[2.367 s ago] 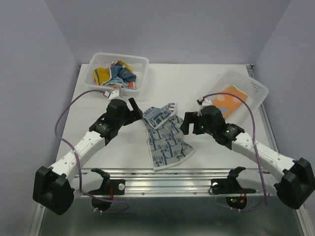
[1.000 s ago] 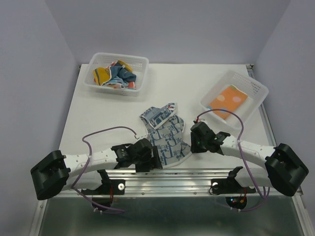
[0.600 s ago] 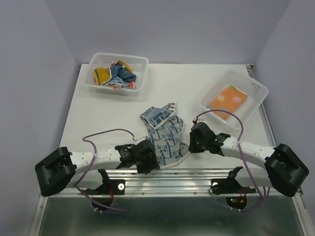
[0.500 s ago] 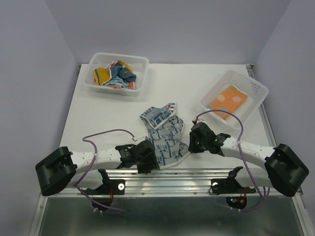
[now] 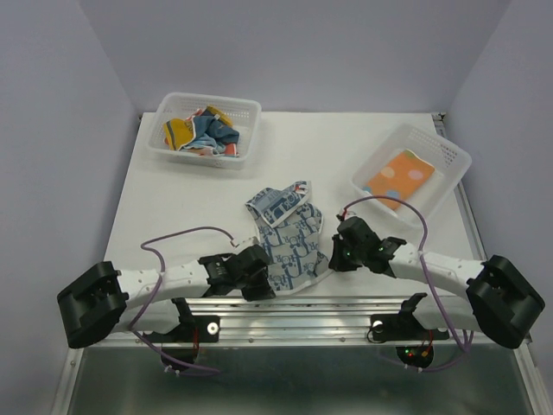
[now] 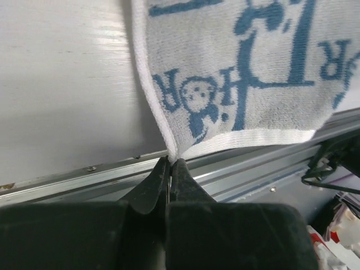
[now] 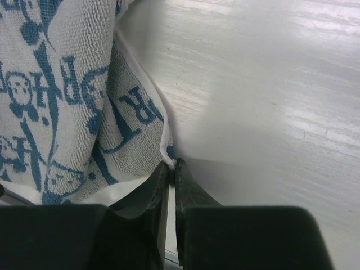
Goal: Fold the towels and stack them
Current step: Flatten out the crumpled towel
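While both arms reach low: left end effector (image 6: 170, 164) and right end effector (image 7: 172, 165), two, each pinching a corner of the printed towel (image 5: 289, 246)
lying: one, rumpled at the near edge of the worktop (image 5: 173, 199)
right basket (image 5: 451, 157): one orange towel (image 5: 397, 180)
left basket (image 5: 251, 109): crumpled towels (image 5: 203, 134), count unclear

a robotics lab test cell: a white surface (image 5: 190, 190) boxed in by plain pale-lavender walls (image 5: 294, 52). two black-and-white robot arms, left (image 5: 164, 278) and right (image 5: 441, 269), are bolted to an aluminium rail (image 5: 294, 307) at its near edge. purple cables (image 5: 186, 231) loop off them. one white plastic lattice basket (image 5: 252, 130) stands back left, another (image 5: 449, 162) at the right.
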Available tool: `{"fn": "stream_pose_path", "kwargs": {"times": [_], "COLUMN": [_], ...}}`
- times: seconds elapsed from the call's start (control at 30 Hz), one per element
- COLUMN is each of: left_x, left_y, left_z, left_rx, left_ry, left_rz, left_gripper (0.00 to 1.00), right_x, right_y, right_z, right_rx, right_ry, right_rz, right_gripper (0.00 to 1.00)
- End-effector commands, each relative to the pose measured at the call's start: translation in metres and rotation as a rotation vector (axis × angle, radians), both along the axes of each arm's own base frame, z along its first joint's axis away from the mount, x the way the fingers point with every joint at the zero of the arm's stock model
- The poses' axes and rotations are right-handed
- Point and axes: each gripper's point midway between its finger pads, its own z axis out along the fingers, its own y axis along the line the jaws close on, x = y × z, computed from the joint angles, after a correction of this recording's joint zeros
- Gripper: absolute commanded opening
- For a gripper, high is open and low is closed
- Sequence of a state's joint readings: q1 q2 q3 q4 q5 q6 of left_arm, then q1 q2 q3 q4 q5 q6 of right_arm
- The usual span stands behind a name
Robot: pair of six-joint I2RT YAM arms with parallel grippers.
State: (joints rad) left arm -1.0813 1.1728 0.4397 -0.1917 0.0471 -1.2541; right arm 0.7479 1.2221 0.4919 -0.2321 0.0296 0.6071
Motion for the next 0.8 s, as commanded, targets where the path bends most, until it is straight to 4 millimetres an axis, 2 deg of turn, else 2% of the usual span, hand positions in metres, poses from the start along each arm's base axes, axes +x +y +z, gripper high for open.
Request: {"fn": "stream_pose_path", "kwargs": {"times": [0.0,0.07,0.2,0.23,0.3,0.33,0.4,0.43,0.5,0.53,0.57,0.6,0.63,0.67,0.73,0.77], "left_x": [0.008,0.01,0.034,0.042,0.056,0.067,0.077,0.083,0.092,0.095,0.098,0.098,0.098,0.094,0.086,0.078], "left_y": [-0.005,-0.007,-0.012,-0.017,-0.015,-0.016,-0.016,-0.017,-0.015,-0.015,-0.011,-0.009,-0.006,-0.001,0.004,0.003], "left_z": [0.023,0.033,0.075,0.1,0.127,0.15,0.179,0.207,0.238,0.267,0.279,0.308,0.321,0.347,0.369,0.381], "left_rx": [-0.08,-0.115,-0.199,-0.249,-0.269,-0.279,-0.298,-0.314,-0.326,-0.361,-0.347,-0.388,-0.403,-0.437,-0.491,-0.541], "left_ry": [-0.08,-0.11,-0.286,-0.346,-0.447,-0.522,-0.604,-0.672,-0.754,-0.801,-0.848,-0.892,-0.918,-0.968,-1.004,-1.024], "left_rz": [0.0,0.0,0.022,0.03,0.057,0.066,0.081,0.071,0.086,0.097,0.089,0.101,0.099,0.088,0.069,0.03], "left_gripper": [0.0,0.0,0.0,0.0,0.0,0.0,0.0,0.0,0.0,0.0,0.0,0.0,0.0,0.0,0.0,0.0], "right_x": [-0.015,-0.008,0.008,0.012,0.018,0.023,0.028,0.032,0.032,0.033,0.034,0.034,0.032,0.03,0.026,0.018], "right_y": [-0.01,-0.012,-0.012,-0.01,-0.008,-0.004,-0.001,0.003,0.004,0.006,0.009,0.011,0.012,0.012,0.013,0.015], "right_z": [-0.007,0.003,0.041,0.053,0.084,0.109,0.137,0.16,0.188,0.204,0.228,0.249,0.261,0.293,0.322,0.346], "right_rx": [-0.027,-0.03,0.004,0.025,0.079,0.126,0.185,0.221,0.274,0.3,0.341,0.383,0.407,0.466,0.523,0.578], "right_ry": [0.027,-0.012,-0.124,-0.154,-0.23,-0.289,-0.354,-0.4,-0.459,-0.495,-0.534,-0.58,-0.597,-0.658,-0.713,-0.746], "right_rz": [0.012,-0.007,-0.042,-0.045,-0.048,-0.051,-0.054,-0.05,-0.044,-0.034,-0.029,-0.014,-0.007,-0.001,0.019,0.046], "right_gripper": [0.07,0.01,0.01,0.01,0.01,0.01,0.01,0.01,0.01,0.01,0.01,0.01,0.01,0.01,0.01,0.01]}}
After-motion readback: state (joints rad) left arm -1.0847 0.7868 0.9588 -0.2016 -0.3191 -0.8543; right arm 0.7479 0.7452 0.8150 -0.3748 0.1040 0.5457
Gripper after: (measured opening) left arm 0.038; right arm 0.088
